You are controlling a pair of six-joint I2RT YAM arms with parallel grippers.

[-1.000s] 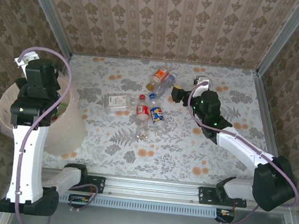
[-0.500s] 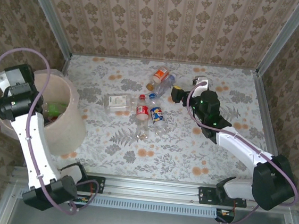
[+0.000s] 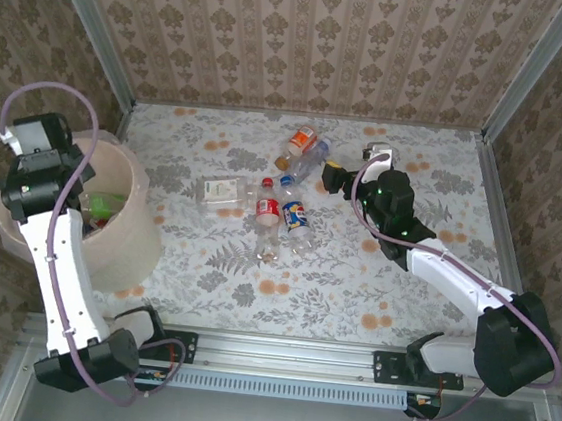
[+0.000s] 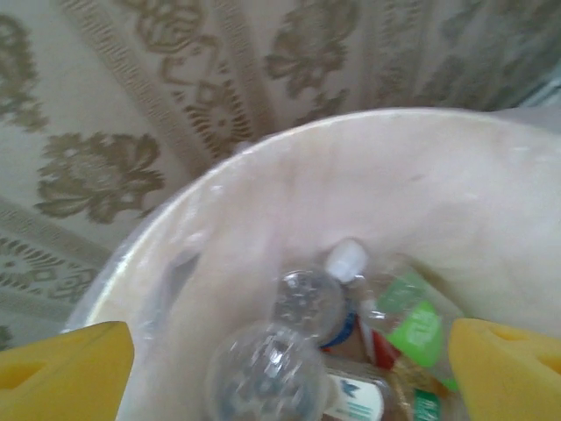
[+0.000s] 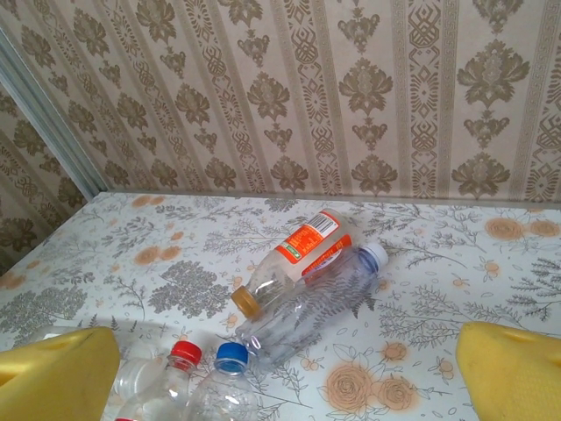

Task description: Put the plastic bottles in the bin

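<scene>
Plastic bottles (image 5: 302,307), clear, cylindrical

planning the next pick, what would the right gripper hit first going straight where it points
Most likely the wallpapered back wall, above the bottles; depth is unclear.

Pale pink bin (image 3: 129,243), orange-labelled bottle (image 5: 302,250), red cap (image 5: 185,353), blue cap (image 5: 231,355), grey-and-orange floral table (image 5: 131,235), beige damask wallpaper (image 5: 263,88)

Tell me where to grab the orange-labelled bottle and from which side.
Probably across its labelled middle, from straight above: the orange-labelled clear plastic bottle lies flat on its side. A pale-capped clear bottle lies alongside, so room there looks tight.
</scene>
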